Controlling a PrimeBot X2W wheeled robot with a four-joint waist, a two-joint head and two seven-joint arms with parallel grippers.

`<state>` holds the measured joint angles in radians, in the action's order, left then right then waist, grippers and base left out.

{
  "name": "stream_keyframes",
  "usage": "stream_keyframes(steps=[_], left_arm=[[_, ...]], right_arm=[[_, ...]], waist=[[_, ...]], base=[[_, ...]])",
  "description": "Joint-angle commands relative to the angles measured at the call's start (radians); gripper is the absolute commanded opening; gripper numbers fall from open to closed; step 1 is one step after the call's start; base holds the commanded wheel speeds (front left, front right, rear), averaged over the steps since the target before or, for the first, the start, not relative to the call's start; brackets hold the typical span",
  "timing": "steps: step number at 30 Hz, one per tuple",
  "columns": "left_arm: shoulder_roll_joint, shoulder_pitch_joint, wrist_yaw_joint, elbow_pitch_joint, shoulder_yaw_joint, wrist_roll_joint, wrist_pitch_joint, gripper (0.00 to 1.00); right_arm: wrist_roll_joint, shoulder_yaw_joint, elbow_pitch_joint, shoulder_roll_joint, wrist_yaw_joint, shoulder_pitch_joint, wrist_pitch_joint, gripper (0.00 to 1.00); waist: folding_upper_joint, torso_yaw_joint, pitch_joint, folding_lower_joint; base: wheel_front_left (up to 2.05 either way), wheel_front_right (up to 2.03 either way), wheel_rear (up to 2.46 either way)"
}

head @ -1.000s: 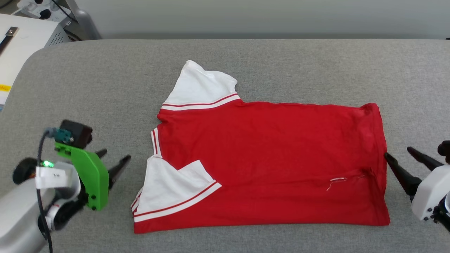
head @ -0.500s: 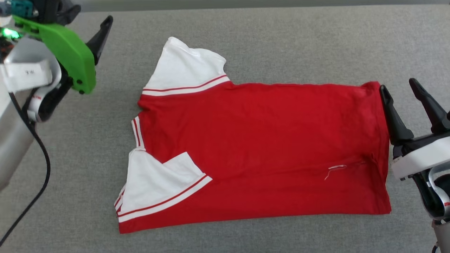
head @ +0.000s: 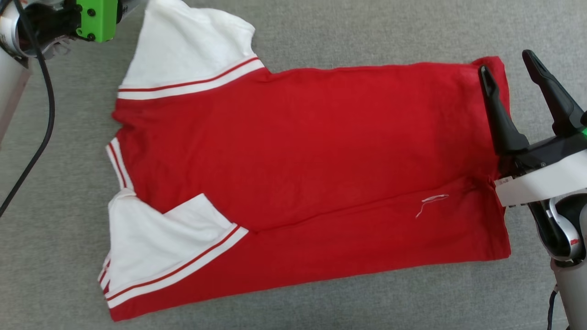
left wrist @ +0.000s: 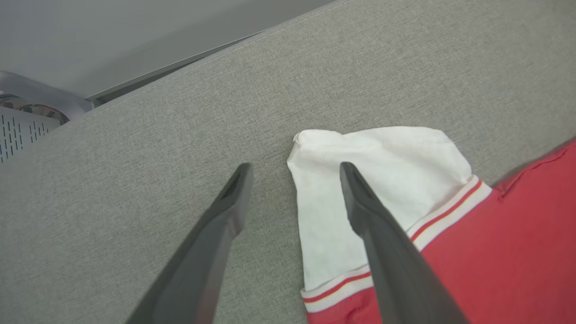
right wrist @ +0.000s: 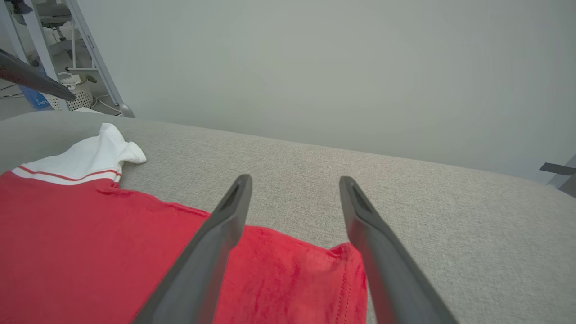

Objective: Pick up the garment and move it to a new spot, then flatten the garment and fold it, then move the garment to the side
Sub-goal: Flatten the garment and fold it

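Left side first: the left gripper (left wrist: pixel 294 168) hangs wide open with nothing in it. In the left wrist view one finger is over the far white sleeve (left wrist: pixel 373 180) and the other over bare grey table (head: pixel 344 32). Can't tell if it's touching the cloth yet.

The garment (head: pixel 298 151) lies spread out on the table, collar end to the left, hem to the right, far sleeve pointing at the table's far edge. It looks pretty flat to me. The near sleeve (head: pixel 165 247) is already turned in onto the red body, and a long crease runs along the near side, so I'd guess the first fold is in. There's a loose white thread (head: pixel 431 204) near the hem.

Right side: the right gripper (head: pixel 505 63) is open and empty too, straddling the far hem corner, one finger over red fabric, the other past the edge of it.

So my read: moved and flattened, folding partly done. What's left is the far half, any more folds, then the shift to the side.
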<state>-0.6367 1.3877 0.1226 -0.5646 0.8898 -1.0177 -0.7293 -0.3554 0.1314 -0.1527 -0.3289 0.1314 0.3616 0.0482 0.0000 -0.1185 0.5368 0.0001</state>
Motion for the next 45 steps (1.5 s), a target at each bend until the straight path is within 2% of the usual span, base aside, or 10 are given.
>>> stream_keyframes(steps=[1,11,12,13,18,24,28,36,40,45], left_arm=[[0.009,0.023,0.004,-0.016,0.012,0.0,-0.014,1.0],[0.028,-0.016,0.008,-0.128,0.098,-0.013,-0.058,1.0],[0.028,-0.022,0.008,-0.128,0.104,-0.021,-0.061,0.35],[0.028,-0.029,0.008,-0.126,0.111,-0.032,-0.062,0.0],[0.017,-0.032,0.008,-0.101,0.142,-0.036,-0.002,0.0],[0.01,-0.042,0.008,-0.052,0.17,-0.032,0.148,0.0],[0.003,-0.079,0.008,0.001,0.197,-0.034,0.254,0.0],[-0.014,-0.127,0.008,0.11,0.242,-0.02,0.393,0.0],[-0.016,-0.128,0.008,0.14,0.256,0.007,0.424,0.0],[-0.007,-0.116,0.003,0.17,0.26,0.031,0.446,0.0]], right_arm=[[0.001,0.002,-0.004,0.002,-0.001,0.022,0.0,1.0],[-0.005,0.016,0.029,0.008,-0.001,0.047,0.019,1.0],[-0.007,0.015,0.032,0.006,-0.001,0.049,0.019,1.0],[-0.008,0.013,0.036,0.004,-0.001,0.051,0.02,1.0],[-0.011,-0.006,0.046,-0.018,-0.001,0.069,0.022,1.0],[-0.025,-0.033,0.062,-0.103,-0.001,0.139,-0.037,1.0],[-0.081,0.013,0.1,-0.197,-0.001,0.192,-0.193,1.0],[-0.296,0.174,0.23,-0.378,-0.001,0.304,-0.589,1.0],[-0.362,0.24,0.297,-0.404,-0.001,0.351,-0.724,1.0],[-0.357,0.287,0.392,-0.386,-0.001,0.422,-0.781,1.0]], waist=[[0.0,-0.057,0.08,-0.0001],[0.0,-0.075,0.111,-0.0001],[0.0,-0.074,0.11,-0.0001],[0.0,-0.072,0.106,-0.0001],[0.0,-0.048,0.068,-0.0001],[0.0,0.002,-0.013,-0.0001],[0.0,0.037,-0.064,-0.0001],[0.0,0.102,-0.108,-0.0001],[0.0,0.132,-0.095,-0.0001],[0.0,0.162,-0.057,-0.0001]], base=[[0.0,0.0,0.0],[0.0,0.0,0.0],[0.0,0.0,0.0],[0.0,0.0,0.0],[0.0,0.0,0.0],[0.0,0.0,0.0],[0.0,0.0,0.0],[0.0,0.0,0.0],[0.0,0.0,0.0],[0.0,0.0,0.0]])
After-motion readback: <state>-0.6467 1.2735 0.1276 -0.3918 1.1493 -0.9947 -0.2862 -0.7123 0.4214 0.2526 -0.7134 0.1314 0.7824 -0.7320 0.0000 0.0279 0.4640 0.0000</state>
